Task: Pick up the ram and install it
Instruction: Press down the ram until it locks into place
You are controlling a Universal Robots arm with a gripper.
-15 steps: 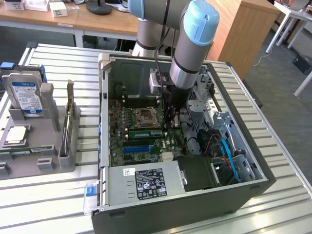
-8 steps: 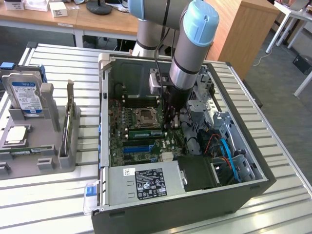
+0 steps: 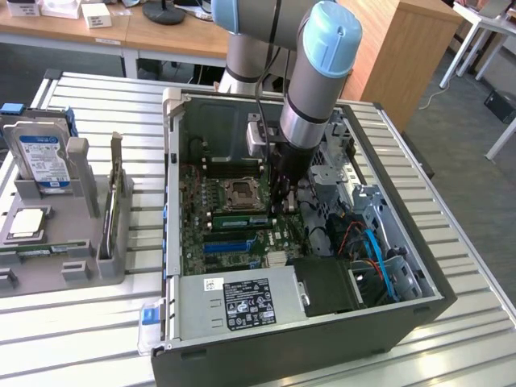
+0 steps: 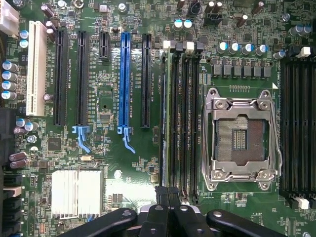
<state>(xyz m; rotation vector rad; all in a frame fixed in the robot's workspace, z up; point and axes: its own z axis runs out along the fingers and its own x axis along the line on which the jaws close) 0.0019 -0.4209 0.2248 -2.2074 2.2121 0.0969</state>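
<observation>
Several black plastic memory slots [image 4: 191,113] run side by side next to the open silver processor socket [image 4: 241,134], and the ram [image 4: 172,113], a long thin green circuit-board stick, stands on edge in the slot farthest from that socket. In the exterior view I see the same stick [image 3: 242,219] lying along the green motherboard, deep inside the open dark computer case [image 3: 172,201] on the slatted metal counter [image 3: 455,242]. My gripper [image 4: 168,195] is closed down narrow with nothing clamped between its fingers, and it hangs over one end of the stick; from outside, the gripper [image 3: 280,205] is low, close to the board. I cannot tell whether it is touching the stick's top edge.

I judge this to be the seating stage. To do it well, I want the closed fingertips centred on the stick's thin edge, and the push straight down into the slot. A sideways lean could tilt the board or skid the gripper onto neighbouring slots.
</observation>
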